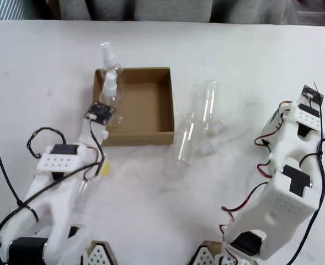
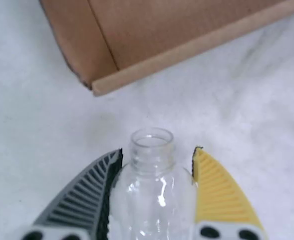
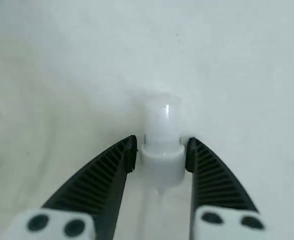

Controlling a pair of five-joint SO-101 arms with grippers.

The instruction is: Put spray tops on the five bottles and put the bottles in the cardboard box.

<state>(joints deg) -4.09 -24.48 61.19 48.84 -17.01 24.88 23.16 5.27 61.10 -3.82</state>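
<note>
Your left claw (image 2: 156,156) is clenched on a clear bottle (image 2: 151,200) just on the near side of the cardboard box (image 1: 145,107), by its near-left corner. The jaws clamp the bottle's shoulders, and its open, uncapped neck pokes out past the tips toward the box wall.

Your right claw (image 3: 160,149), out at the right side of the surface (image 1: 234,49), grips a white spray top (image 3: 162,125) by its collar, with the head jutting beyond the tips.

The coming move turns on that gap. The top lies well to the right of the open neck, and between the two arms sit the box and two loose bottles (image 1: 206,102), both on their sides and without tops.

By the look of it, the right arm has to bring the top leftward and line its stem up with the bottle's long axis. That axis runs along the left claw, neck toward the far side.

Two capped bottles (image 1: 111,88) stand at the box's far-left corner; you cannot tell whether both are inside it.
</note>
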